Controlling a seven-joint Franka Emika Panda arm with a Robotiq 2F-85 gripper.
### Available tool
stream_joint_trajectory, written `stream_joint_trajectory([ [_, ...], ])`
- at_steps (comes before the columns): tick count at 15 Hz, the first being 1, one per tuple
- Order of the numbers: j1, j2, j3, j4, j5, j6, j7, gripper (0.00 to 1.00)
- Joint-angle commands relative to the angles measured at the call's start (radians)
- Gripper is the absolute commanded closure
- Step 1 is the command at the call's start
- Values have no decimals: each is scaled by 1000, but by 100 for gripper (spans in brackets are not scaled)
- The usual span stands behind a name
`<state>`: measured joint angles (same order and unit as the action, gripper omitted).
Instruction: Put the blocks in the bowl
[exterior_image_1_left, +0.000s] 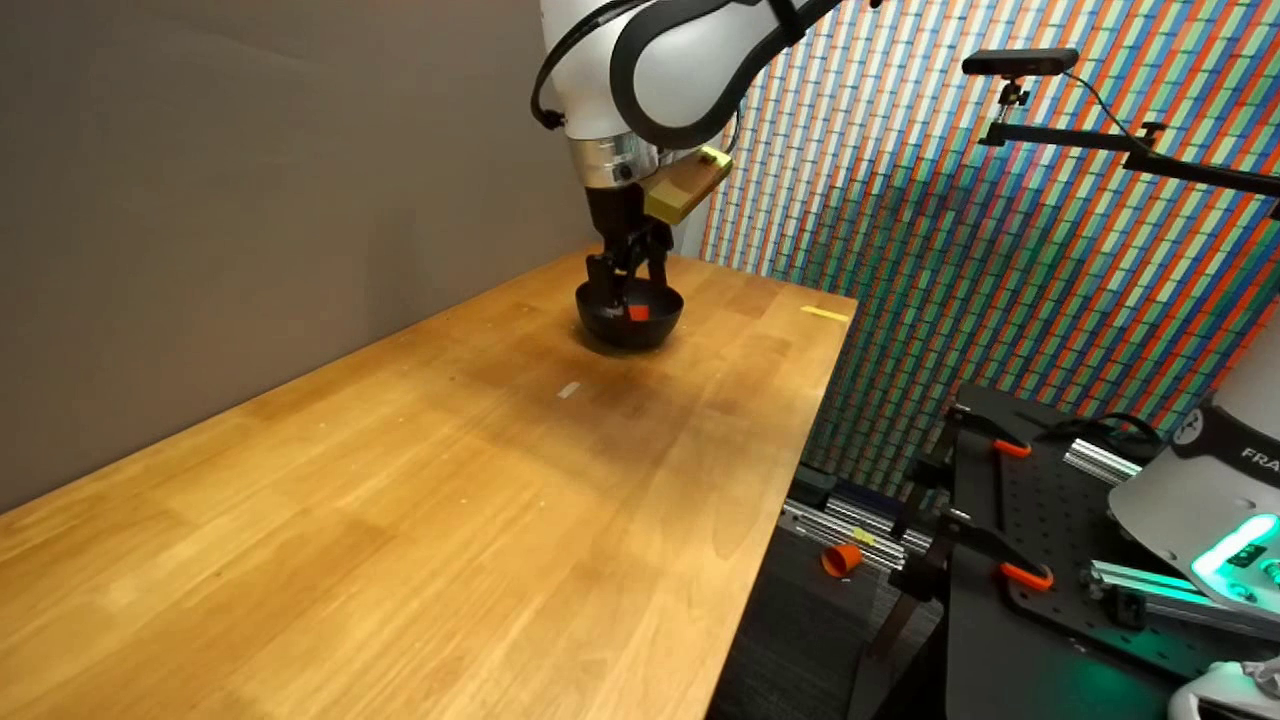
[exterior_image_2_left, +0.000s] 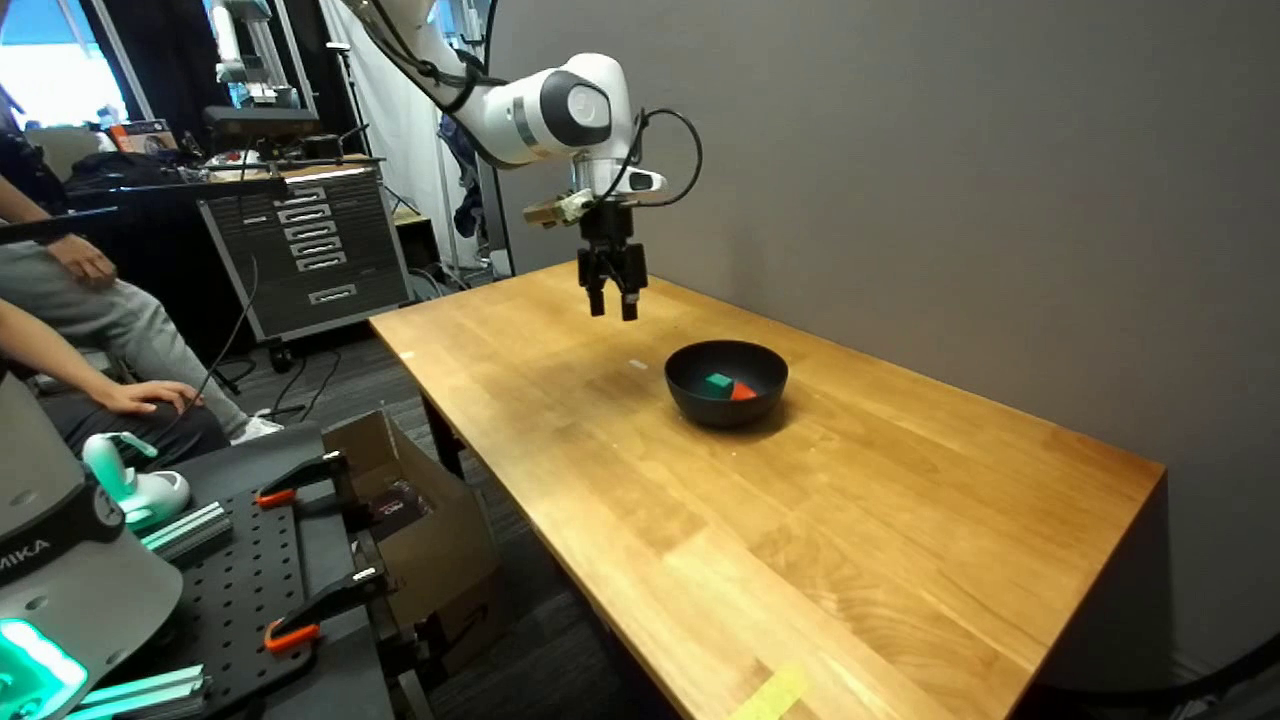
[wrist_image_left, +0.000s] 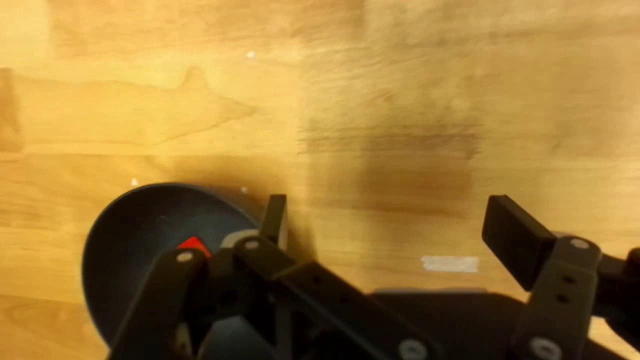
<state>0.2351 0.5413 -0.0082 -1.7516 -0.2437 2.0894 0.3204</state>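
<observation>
The black bowl (exterior_image_2_left: 712, 414) stands upright on the wooden table; it also shows in an exterior view (exterior_image_1_left: 628, 338) and at the lower left of the wrist view (wrist_image_left: 122, 240). The red block (exterior_image_2_left: 742, 391) and the green block (exterior_image_2_left: 719, 384) lie inside it, side by side. The red block also shows in an exterior view (exterior_image_1_left: 638, 313) and partly in the wrist view (wrist_image_left: 194, 245); the green one is hidden in both. My gripper (exterior_image_2_left: 613, 308) is open, fingers pointing down, above the table and beside the bowl. In the wrist view the space between its fingertips (wrist_image_left: 392, 227) is empty.
A grey wall (exterior_image_2_left: 900, 200) runs along the table's (exterior_image_2_left: 850, 520) back edge. A pale tape strip (wrist_image_left: 450, 264) lies on the table near the bowl. Yellow tape (exterior_image_2_left: 775, 693) marks one table end. A robot base (exterior_image_1_left: 1200, 520) stands on a black bench beside the table.
</observation>
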Motion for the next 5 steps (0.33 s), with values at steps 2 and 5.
stream_joint_trajectory([
  [2,-13,-81,49,-87,57,-2,-44,0],
  [5,-19,-146,64,-155,69,-2,-60,0],
])
